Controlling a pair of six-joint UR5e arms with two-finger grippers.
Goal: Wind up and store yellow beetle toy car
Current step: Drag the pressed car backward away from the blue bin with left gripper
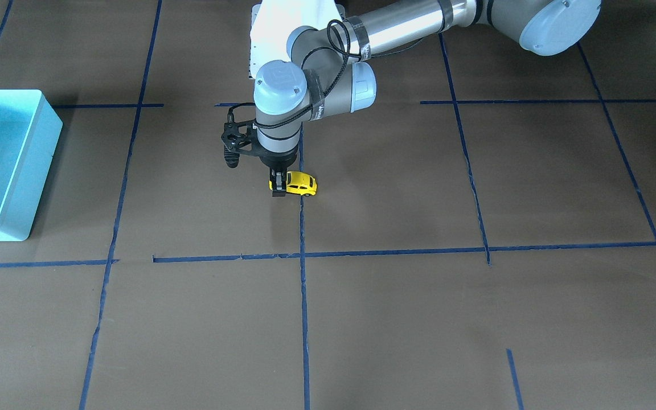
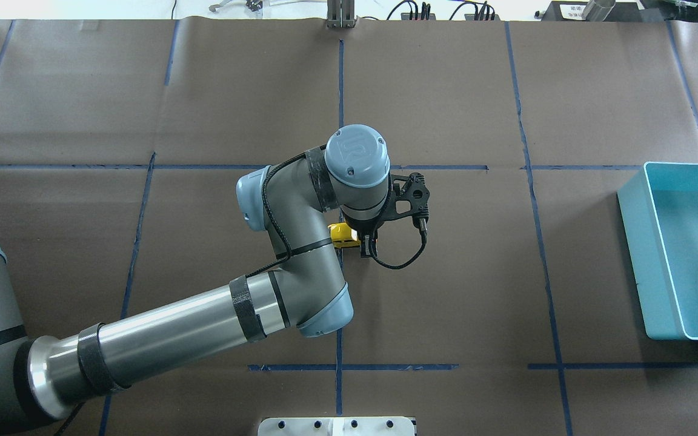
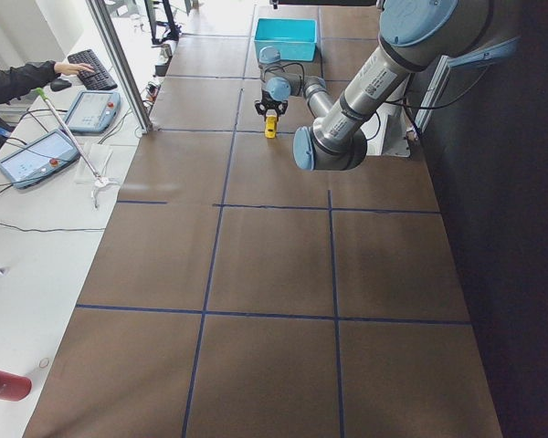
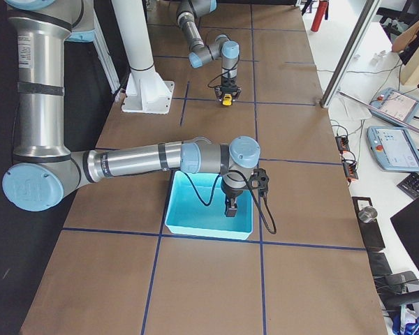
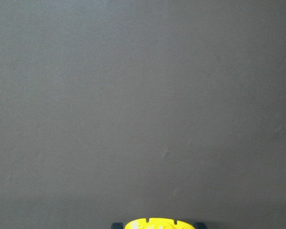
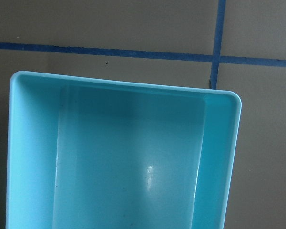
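Overhead exterior shows the brown paper-covered table (image 2: 446,91) with the left arm (image 2: 173,333) reaching in across it. The turquoise bin (image 2: 632,260) sits at the edge on the robot's right side and looks empty. In the exterior right view the right arm (image 4: 140,159) stretches out over that bin. The right gripper (image 4: 230,208) hangs directly above its open interior, and I cannot tell from this view whether its jaws are apart or together.

Well apart from the bin, toward the robot's left of it, the left gripper (image 1: 278,188) points straight down. Its jaws appear closed across one end of the yellow beetle toy car (image 1: 300,183), one finger on each flank. The car sits at table level with its free end pointing away from the bin.

The step in hand looks like the winding. The car is gripped but not yet stored. Next, I judge, the wheels must be kept pressed on the paper while the car is dragged backward. Then it must be lifted and carried across to the bin without slipping from so narrow a hold.
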